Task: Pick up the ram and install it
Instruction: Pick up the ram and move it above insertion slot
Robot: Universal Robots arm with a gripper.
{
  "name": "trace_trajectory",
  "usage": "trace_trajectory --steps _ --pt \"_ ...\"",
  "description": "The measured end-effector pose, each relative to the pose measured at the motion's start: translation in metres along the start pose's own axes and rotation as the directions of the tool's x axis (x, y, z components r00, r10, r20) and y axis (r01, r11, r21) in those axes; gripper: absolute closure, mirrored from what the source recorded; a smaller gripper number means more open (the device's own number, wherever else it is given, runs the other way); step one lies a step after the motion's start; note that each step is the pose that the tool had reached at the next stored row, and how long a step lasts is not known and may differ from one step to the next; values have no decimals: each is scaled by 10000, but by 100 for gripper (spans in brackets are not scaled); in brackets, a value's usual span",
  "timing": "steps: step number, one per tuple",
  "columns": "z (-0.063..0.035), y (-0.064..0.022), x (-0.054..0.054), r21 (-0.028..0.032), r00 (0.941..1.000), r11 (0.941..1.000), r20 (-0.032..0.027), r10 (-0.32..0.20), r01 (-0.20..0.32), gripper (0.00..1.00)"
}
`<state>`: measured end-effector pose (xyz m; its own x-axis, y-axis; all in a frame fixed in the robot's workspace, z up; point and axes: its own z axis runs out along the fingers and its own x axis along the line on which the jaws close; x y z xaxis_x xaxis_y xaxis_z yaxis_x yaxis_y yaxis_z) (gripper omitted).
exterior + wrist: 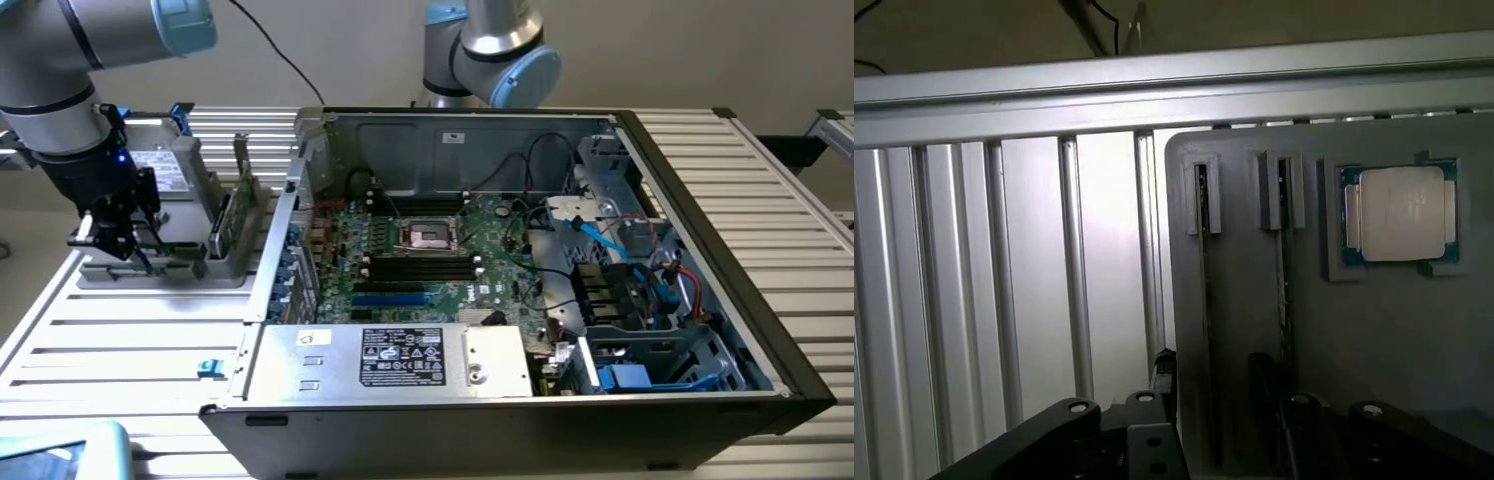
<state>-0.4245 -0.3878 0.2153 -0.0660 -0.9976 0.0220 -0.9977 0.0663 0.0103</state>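
Counter (787,200) of slatted aluminium carries an open computer case (507,430) across its middle and the side toward the exterior view's right. Inside the case we see a green motherboard (514,275), its black memory slots (420,266) just beside the square processor socket (430,235). A silver power supply (387,358) with a black label lies along the case's near wall. The robot arm (54,110) reaches down over the counter's edge at the exterior view's left. There a grey holder (134,280) sits just outside the case wall, well apart from the motherboard. The tool (118,245) hangs right above that holder, jaws partly open and gripping nothing.

From the wrist camera we look past the tool (1211,400) onto the holder (1374,330). The ram (1202,300) stands on its long edge in a narrow slot near the holder's border, seen edge-on as a thin dark line. It seems to run between the two dark fingers (1259,375), touching neither. A second stick (1284,290) stands in the neighbouring slot, parallel and just beside. A square silver processor chip (1402,213) rests in its own recess near a corner of the holder.
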Motion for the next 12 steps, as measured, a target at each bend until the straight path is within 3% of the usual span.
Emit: trace_trajectory --steps 12 --pt "170 12 -2 1 10000 10000 0 0 0 60"
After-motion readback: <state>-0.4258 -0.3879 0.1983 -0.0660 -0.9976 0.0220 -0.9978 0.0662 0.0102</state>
